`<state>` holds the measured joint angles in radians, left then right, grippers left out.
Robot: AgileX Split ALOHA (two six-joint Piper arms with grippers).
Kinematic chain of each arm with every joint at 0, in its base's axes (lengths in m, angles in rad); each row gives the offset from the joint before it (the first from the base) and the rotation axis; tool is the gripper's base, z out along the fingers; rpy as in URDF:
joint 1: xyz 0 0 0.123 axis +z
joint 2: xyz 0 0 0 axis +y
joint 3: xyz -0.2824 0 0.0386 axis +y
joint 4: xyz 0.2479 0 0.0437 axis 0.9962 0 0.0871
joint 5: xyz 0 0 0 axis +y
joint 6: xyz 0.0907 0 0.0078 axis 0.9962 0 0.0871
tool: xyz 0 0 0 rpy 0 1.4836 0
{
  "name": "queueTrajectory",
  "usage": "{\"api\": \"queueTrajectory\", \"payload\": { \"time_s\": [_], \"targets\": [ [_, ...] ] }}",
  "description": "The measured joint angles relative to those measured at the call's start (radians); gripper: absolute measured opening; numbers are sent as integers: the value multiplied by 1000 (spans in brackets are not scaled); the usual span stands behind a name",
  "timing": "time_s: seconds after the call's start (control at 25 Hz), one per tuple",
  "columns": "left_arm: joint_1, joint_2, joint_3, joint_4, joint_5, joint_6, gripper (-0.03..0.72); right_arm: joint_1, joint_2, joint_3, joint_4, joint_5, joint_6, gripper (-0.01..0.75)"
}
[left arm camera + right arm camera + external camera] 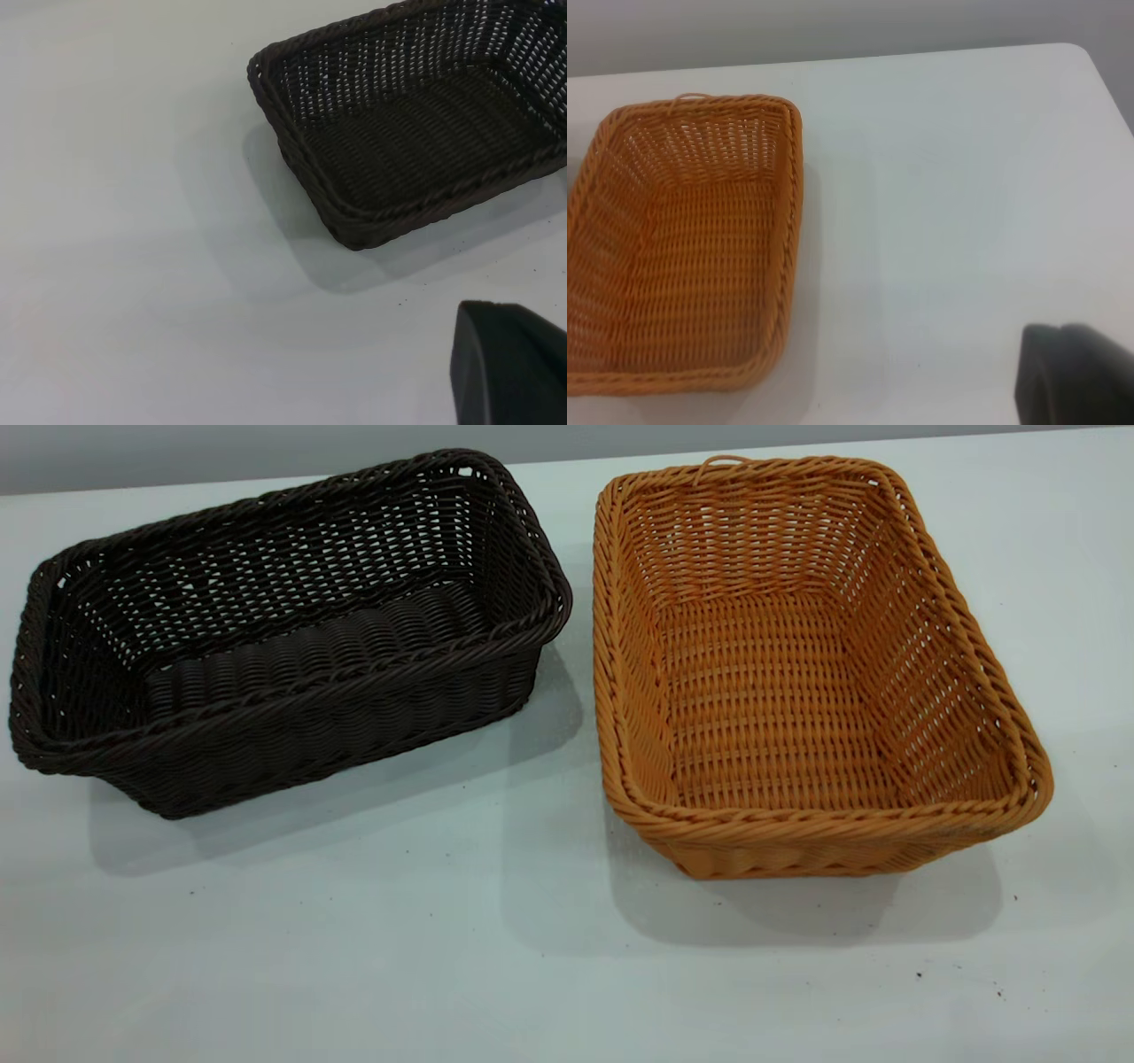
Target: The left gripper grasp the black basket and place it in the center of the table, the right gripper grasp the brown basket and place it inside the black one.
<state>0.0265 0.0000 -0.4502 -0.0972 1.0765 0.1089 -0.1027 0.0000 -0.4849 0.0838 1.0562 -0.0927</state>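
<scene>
The black basket (pixel 337 726) stands upright and empty on the table (pixel 443 957), at the left in the exterior view. The brown basket (pixel 780 691) stands upright and empty beside it at the right, a narrow gap between them, its small loop at the far short end. Neither gripper shows in the exterior view. In the left wrist view a dark part of my left gripper (pixel 509 363) hangs above bare table, apart from the black basket (pixel 416 133). In the right wrist view a dark part of my right gripper (pixel 1076 372) is above bare table, apart from the brown basket (pixel 691 257).
The table's far edge (pixel 266 480) runs just behind the baskets, with a grey wall beyond. Its rounded far corner (pixel 1085 53) shows in the right wrist view. White tabletop with small dark specks lies in front of both baskets.
</scene>
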Motion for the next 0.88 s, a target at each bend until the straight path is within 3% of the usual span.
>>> {"api": "queueTrajectory", "payload": {
  "time_s": [0.52, 0.88],
  "targets": [
    [-2, 12, -13, -2, -13, 0, -1, 2, 0, -14, 17, -6, 0, 0],
    [-2, 268, -199, 4, -102, 9, -1, 4, 219, -213, 22, -83, 0, 0]
  ]
}}
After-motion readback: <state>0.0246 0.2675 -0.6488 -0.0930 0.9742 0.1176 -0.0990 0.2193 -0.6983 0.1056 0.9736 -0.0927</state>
